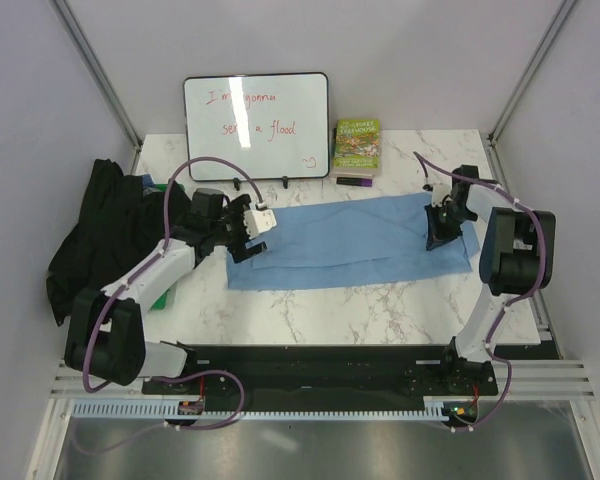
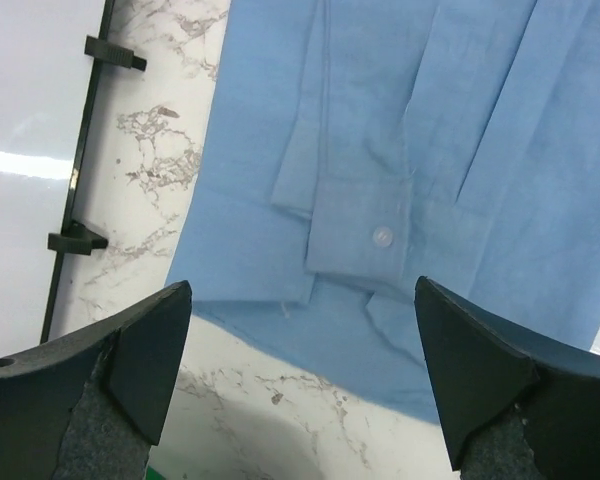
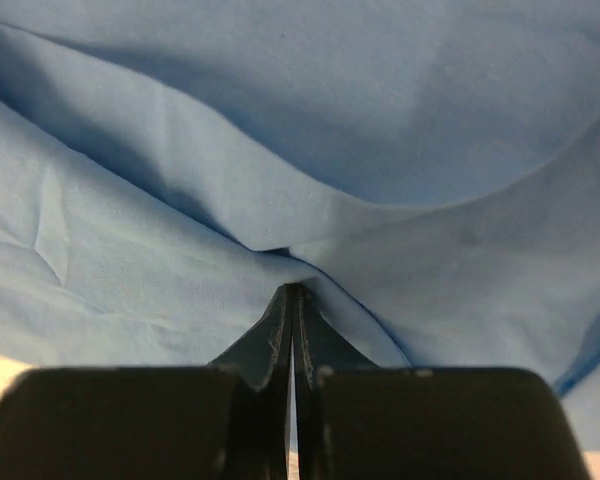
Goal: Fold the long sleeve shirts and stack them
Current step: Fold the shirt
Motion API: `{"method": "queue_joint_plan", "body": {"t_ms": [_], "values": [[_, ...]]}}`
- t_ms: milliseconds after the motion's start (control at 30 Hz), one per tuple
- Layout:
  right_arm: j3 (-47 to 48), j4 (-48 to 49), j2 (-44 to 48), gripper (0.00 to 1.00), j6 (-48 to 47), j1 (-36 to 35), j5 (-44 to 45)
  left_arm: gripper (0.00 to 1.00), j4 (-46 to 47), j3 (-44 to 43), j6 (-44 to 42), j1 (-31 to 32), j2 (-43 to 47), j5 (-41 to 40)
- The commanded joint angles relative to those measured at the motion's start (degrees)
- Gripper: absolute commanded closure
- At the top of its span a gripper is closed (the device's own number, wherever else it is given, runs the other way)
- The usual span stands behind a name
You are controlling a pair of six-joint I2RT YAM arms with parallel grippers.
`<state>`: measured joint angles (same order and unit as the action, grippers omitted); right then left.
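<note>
"Blue cotton, stretched long across the middle of the counter (image 1: 330, 310). Is that the light blue shirt (image 1: 350, 240)?"

"Yes. It's flattened into a wide band running left to right, with layers folded over one another. A cuff (image 2: 365, 235) with a white button (image 2: 382, 236) lies on top near its left end."

"And the left hand (image 1: 250, 232)?"

"It hangs just above that left end with its fingers (image 2: 145, 345) spread wide and nothing between them. Its own camera looks down past both fingers at the cuff and the shirt's edge, with bare marble beside it."

"The right hand (image 1: 442, 235)?"

"Down on the shirt's right end, clenched. Close up, its two fingers (image 3: 275, 335) meet tip to tip. The blue cloth puckers into a crease right at the tips, so it's grasping a pinch of the shirt."

"Where's the other one?"

"The black shirt (image 1: 110, 230) is a crumpled heap at the far left of the counter, drooping past the edge, behind the left arm (image 1: 150, 270). The arm hides whether it touches the blue one."

"Anything else?"

"A whiteboard (image 1: 255, 125) with red writing stands at the back, and a green-covered book (image 1: 357, 147) is propped just to its right."
</note>
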<state>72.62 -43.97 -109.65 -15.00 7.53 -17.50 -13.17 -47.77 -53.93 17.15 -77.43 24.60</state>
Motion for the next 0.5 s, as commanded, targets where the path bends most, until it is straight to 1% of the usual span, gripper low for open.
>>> {"method": "queue_joint_plan", "body": {"t_ms": [0, 33, 67, 100, 133, 167, 233, 267, 333, 367, 433, 467], "values": [[8.2, 5.55, -6.78, 0.98, -5.73, 1.61, 14.05, 0.01, -0.37, -0.66, 4.01, -0.97, 2.01, 3.43], [10.68, 6.17, -8.38, 0.99, -6.78, 1.7, 15.98, 0.01, -0.54, 0.12, 3.58, -0.97, 3.32, 5.0], [13.22, 6.78, -10.04, 0.99, -7.75, 1.7, 20.27, 0.01, -0.72, 0.48, 3.22, -0.89, 3.95, 5.98], [19.08, 7.05, -13.19, 0.99, -9.85, 1.7, 21.53, 0.01, -0.98, 0.83, 2.61, -0.97, 4.47, 8.25], [22.27, 7.14, -14.7, 0.99, -10.39, 1.61, 23.02, 0.01, -1.42, 0.92, 2.26, -0.97, 4.74, 9.4], [28.65, 6.53, -15.85, 0.99, -10.74, 1.61, 23.12, 0.0, -1.42, 0.75, 2.6, -0.97, 4.39, 10.28], [33.62, 3.82, -17.09, 0.99, -10.75, 1.61, 22.33, 0.01, -1.6, -0.56, 3.04, -0.71, 2.73, 12.66], [37.38, 2.67, -16.31, 0.97, -10.66, 1.52, 21.2, 0.01, -1.68, -1.35, 2.78, -0.19, -0.24, 13.19], [38.91, -0.05, -14.38, 0.95, -9.35, 1.52, 18.47, 0.0, -2.29, -5.03, 1.38, 0.6, -3.68, 13.63], [37.96, -0.59, -11.5, 0.94, -8.99, 1.52, 17.59, 0.01, -2.91, -6.62, 0.59, 2.09, -7.96, 13.11], [35.59, -1.82, -8.41, 0.92, -7.5, 1.52, 14.52, 0.01, -3.53, -11.87, 0.06, 4.55, -12.55, 8.55], [32.7, -2.17, -5.43, 0.91, -7.15, 1.44, 13.64, 0.01, -3.7, -13.39, -0.03, 7.09, -14.49, 6.62]]}}
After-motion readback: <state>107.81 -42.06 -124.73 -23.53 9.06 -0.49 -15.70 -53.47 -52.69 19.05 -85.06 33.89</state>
